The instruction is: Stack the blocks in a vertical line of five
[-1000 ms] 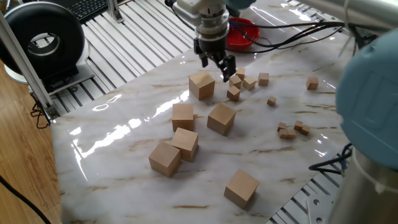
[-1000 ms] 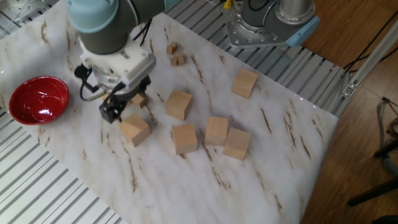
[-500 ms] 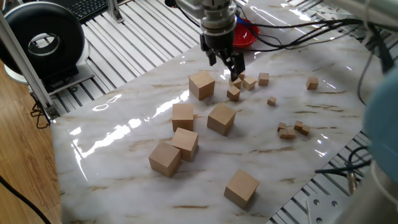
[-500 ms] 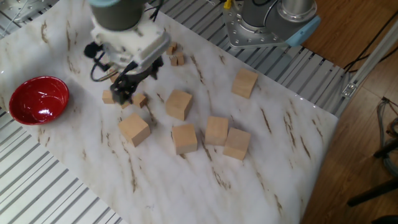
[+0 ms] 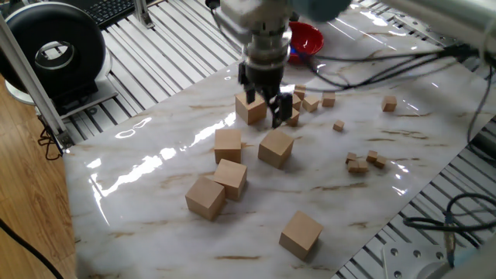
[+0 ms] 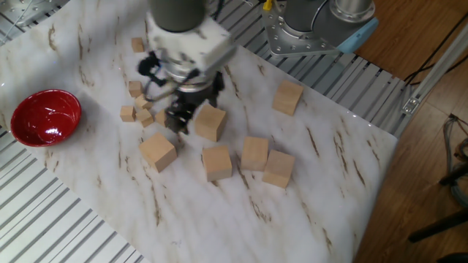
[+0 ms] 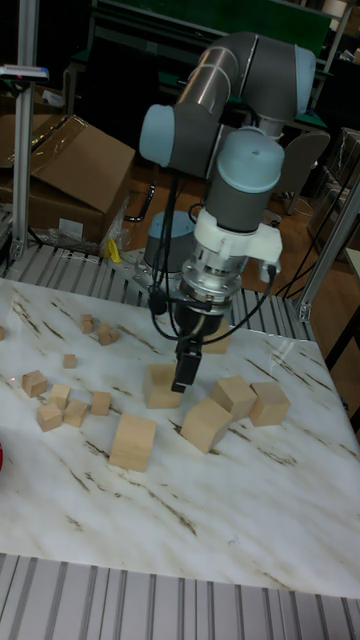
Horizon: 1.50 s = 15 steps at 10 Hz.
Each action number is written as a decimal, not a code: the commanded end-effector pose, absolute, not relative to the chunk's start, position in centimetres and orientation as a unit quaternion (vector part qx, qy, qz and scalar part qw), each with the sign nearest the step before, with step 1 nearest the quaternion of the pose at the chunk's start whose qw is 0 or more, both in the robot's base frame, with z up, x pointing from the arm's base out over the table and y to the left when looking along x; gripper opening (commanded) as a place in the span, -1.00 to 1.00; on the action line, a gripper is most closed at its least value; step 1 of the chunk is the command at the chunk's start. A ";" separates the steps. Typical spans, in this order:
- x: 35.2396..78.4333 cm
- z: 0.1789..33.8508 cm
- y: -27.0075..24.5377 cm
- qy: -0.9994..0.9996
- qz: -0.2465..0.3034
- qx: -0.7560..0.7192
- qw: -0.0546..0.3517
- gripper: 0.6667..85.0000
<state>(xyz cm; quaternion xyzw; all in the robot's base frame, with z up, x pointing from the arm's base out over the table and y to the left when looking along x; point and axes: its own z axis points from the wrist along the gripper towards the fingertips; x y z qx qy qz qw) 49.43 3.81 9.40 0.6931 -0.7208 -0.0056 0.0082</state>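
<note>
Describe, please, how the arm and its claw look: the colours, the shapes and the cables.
The arm is made of thick silver-grey tubes with rounded light-blue caps on its joints. Its wrist ends in a white collar above ribbed metal rings. The claw is small and black, with two narrow fingers. Black cables loop loosely beside the wrist.

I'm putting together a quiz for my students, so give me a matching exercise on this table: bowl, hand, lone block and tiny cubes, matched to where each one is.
1 bowl
2 hand
3 lone block
4 tiny cubes

A raised, above the blocks
B scattered in small groups
C at the edge of the table
D apart from the others, nearest the robot base

Pairs: 1-C, 2-A, 3-D, 4-B
</note>
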 end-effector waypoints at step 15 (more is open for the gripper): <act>47.6 2.7 3.0 -0.631 0.010 0.774 -0.048 1.00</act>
